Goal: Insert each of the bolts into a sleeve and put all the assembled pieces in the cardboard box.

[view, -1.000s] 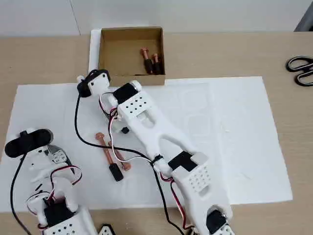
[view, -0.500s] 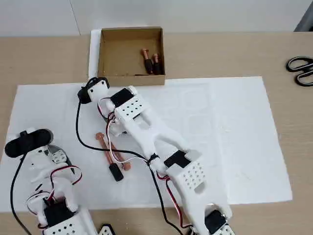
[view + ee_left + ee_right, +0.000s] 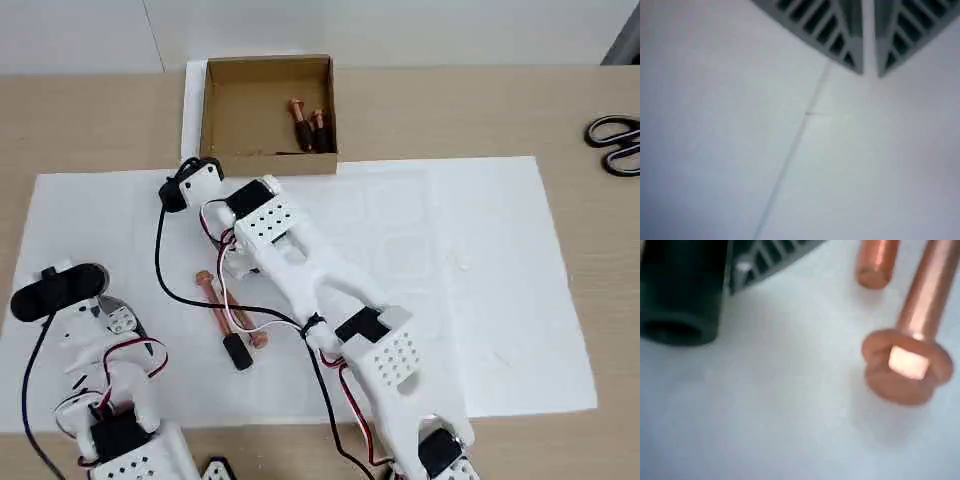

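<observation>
The cardboard box (image 3: 215,110) at the back holds two assembled pieces (image 3: 308,125). On the white paper lie two loose copper bolts. One bolt (image 3: 212,300) (image 3: 912,350) has its head toward the box, and a black sleeve (image 3: 237,352) lies at its tip. The second bolt (image 3: 251,330) (image 3: 877,260) is beside it. My right arm (image 3: 290,250) stretches over them. Its gripper is shut on another black sleeve (image 3: 680,295), with one finger (image 3: 765,262) against it, just beside the first bolt's head. My left gripper (image 3: 870,67) (image 3: 100,315) is shut and empty over bare paper at the front left.
Scissors (image 3: 612,143) lie at the far right edge of the wooden table (image 3: 450,110). The white paper sheet (image 3: 480,260) covers the middle. The right arm's black cable (image 3: 165,265) loops over the paper near the bolts.
My right arm has shifted slightly left and toward the front, away from the box, keeping its sleeve beside the bolts. The left arm has not moved.
</observation>
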Controlling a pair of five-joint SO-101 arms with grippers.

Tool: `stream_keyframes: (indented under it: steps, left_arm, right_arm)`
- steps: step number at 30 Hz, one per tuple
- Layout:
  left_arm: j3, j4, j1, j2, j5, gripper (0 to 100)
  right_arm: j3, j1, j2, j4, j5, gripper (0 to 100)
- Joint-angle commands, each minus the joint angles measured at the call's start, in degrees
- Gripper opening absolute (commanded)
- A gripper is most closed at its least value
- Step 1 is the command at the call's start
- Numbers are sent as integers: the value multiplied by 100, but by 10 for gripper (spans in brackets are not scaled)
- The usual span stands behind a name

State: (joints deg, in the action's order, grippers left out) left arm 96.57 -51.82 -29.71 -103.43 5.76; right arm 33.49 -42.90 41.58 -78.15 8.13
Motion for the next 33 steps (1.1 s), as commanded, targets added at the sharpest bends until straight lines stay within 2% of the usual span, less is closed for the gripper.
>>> stream_keyframes:
  steps: [1, 7, 11, 19, 33]
  left_arm:
    - [-40, -9, -44, -79, 9, 7]
    - [-40, -9, -44, -79, 9, 7]
    - [-40, -9, -44, -79, 9, 7]
    - [-40, -9, -35, -79, 9, 7]
    - [-40, -9, -35, -79, 9, 6]
  right_arm:
    - [220, -22, -57, 22, 9, 121]
    - [220, -22, -57, 22, 0, 117]
    - [220, -22, -57, 22, 0, 2]
    - [308, 171, -180, 4, 35, 5]
    - [677, 699, -2229, -1393, 369, 6]
